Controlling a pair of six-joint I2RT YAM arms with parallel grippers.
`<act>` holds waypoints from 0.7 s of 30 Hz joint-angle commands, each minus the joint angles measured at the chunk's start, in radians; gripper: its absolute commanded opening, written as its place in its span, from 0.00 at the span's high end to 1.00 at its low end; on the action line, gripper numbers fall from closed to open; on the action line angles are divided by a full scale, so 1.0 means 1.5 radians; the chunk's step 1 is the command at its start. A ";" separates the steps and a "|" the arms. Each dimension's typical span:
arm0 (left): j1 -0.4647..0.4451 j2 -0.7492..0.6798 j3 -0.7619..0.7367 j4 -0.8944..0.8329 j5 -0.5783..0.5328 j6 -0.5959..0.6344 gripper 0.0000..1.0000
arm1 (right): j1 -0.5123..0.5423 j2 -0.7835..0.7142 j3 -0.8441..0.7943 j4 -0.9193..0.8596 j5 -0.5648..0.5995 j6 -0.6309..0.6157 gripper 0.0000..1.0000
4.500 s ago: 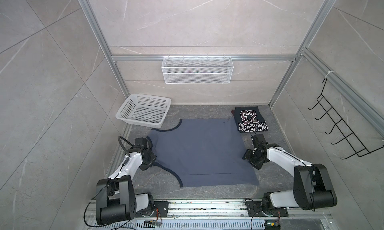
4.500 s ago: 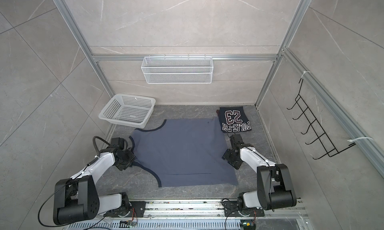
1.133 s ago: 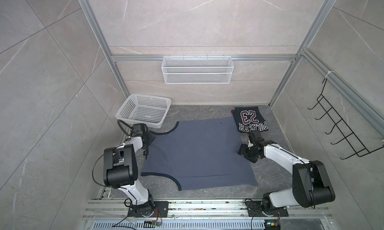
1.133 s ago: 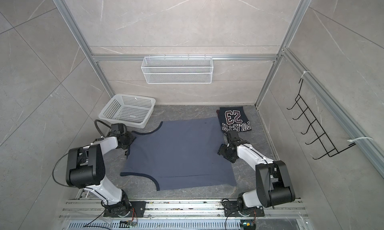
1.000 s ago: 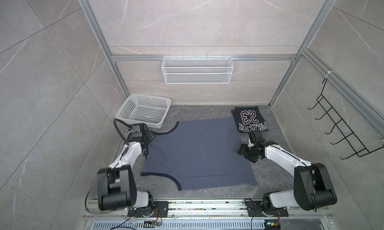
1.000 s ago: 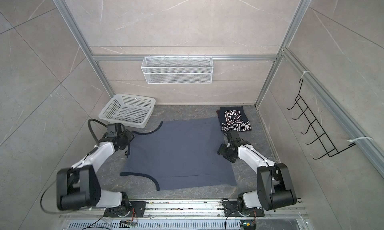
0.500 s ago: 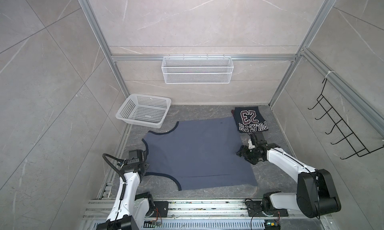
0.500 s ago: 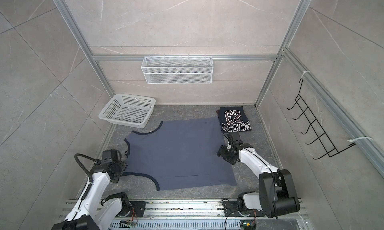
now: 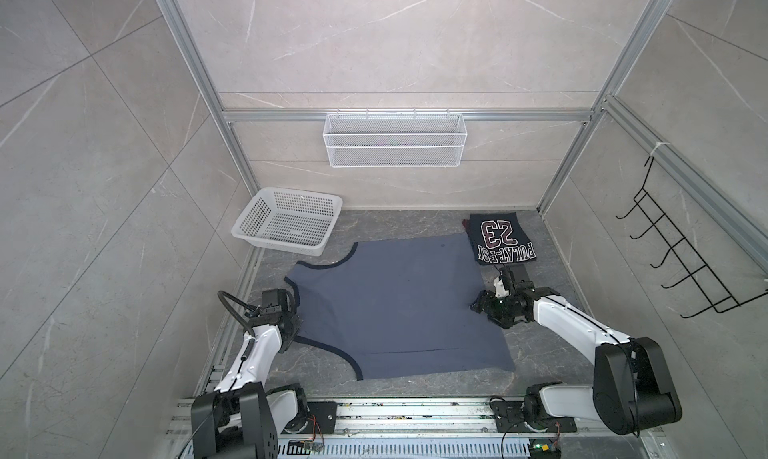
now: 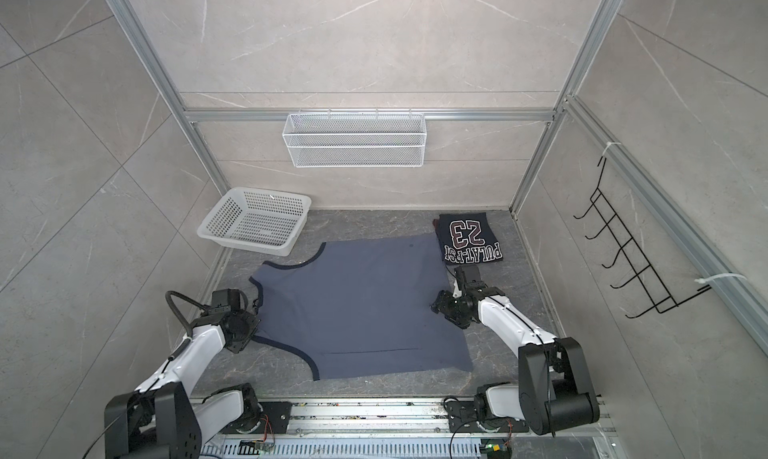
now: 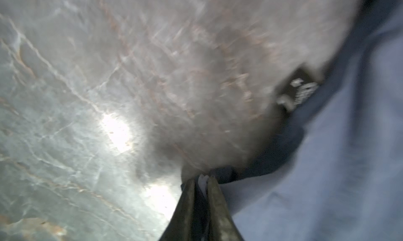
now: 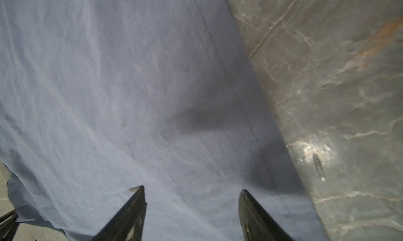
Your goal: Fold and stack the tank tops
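Tank tops, location in both top views: the slate blue-grey tank top (image 9: pixel 399 303) lies spread flat across the middle of the grey marble counter (image 9: pixel 395 224), with its dark-trimmed neck and armholes toward the left arm and its hem toward the right arm; the navy tank top (image 9: pixel 500 239) lies folded at the far right corner, white lettering and number facing up, its near corner at the spread top's far right corner, touching or overlapping, which cannot be told. A white basket (image 9: pixel 299 192) stands at the far left corner, just beyond one shoulder strap and apart from it, and a wire shelf (image 9: pixel 395 145) hangs on the back wall. The left pincer (image 9: pixel 296 326) sits low at the trimmed armhole edge, where its own body hides the jaws; the right pincer (image 9: pixel 478 307) sits low over the hem edge with the jaws apart. Left wrist view, blurred: the two fingers (image 11: pixel 189 207) stand almost together, with a fold of the dark trim clamped between them; pale blue cloth extends to one side, bare counter to the other, and a dark label (image 11: pixel 298 89) with unreadable white print lies at the trimmed edge. Right wrist view: the jaws stand wide over flat slate cloth beside the stitched hem; whether the fingertips (image 12: pixel 137 190) touch the cloth cannot be told
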 commanded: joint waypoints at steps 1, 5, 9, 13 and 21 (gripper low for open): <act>-0.030 -0.104 0.009 0.038 -0.059 0.011 0.87 | 0.000 0.003 -0.010 0.005 -0.007 -0.010 0.31; -0.031 -0.165 -0.003 -0.011 -0.116 -0.036 0.84 | 0.000 0.004 -0.010 0.005 -0.008 -0.008 0.31; -0.031 -0.136 0.033 -0.130 -0.162 -0.083 0.74 | 0.000 0.003 -0.008 -0.001 0.002 -0.009 0.31; -0.031 -0.167 0.057 -0.217 -0.210 -0.105 0.58 | 0.000 0.001 -0.007 -0.007 0.014 -0.010 0.31; -0.045 -0.126 0.070 -0.072 -0.020 0.019 0.33 | 0.001 -0.008 0.001 -0.020 0.023 -0.009 0.31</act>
